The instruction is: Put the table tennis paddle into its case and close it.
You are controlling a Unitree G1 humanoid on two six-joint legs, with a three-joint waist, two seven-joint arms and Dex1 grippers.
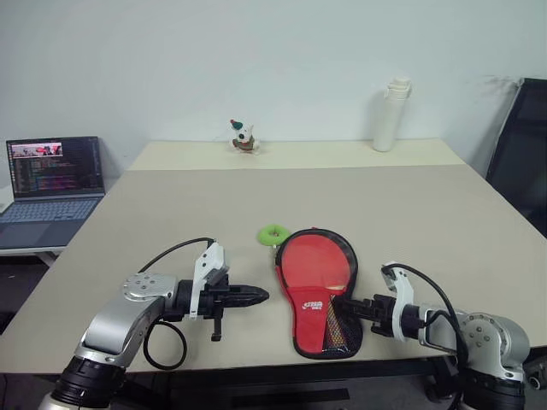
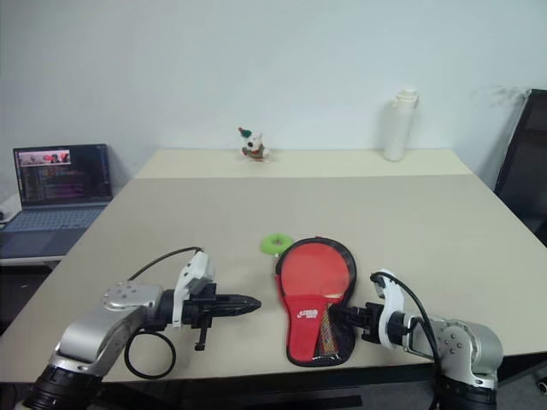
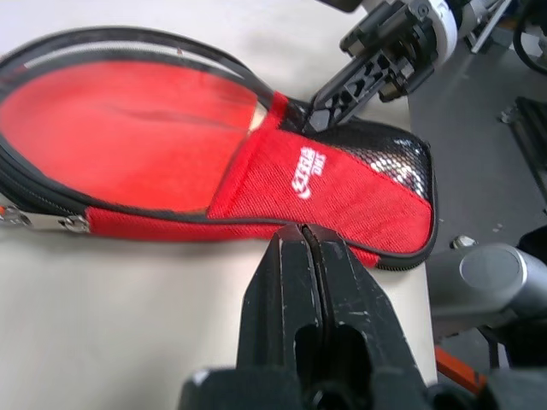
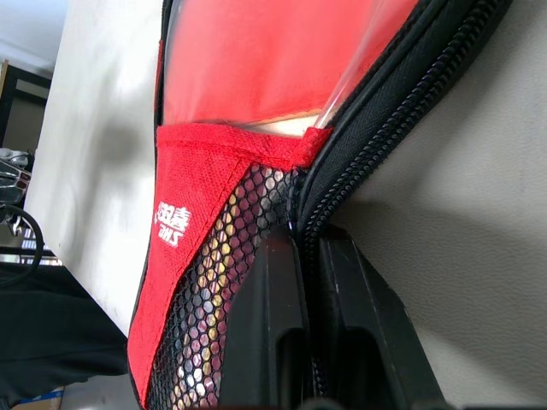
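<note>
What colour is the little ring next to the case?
The ring is bright green. It shows best in the left eye view, beside the case.

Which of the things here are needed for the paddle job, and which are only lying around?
For the job:
- case, lying on the table
- green ring, on the case's zipper
- table tennis paddle, inside the case
- right hand, shut on the case's edge
- left hand, shut, beside the case

Lying about:
- white bottle
- small toy
- laptop

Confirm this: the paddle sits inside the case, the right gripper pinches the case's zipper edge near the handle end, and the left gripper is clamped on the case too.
The left gripper is wrong: it is shut on nothing, beside the case on the table, as the left eye view shows. The paddle inside and the right gripper pinching the zipper edge are right.
</note>
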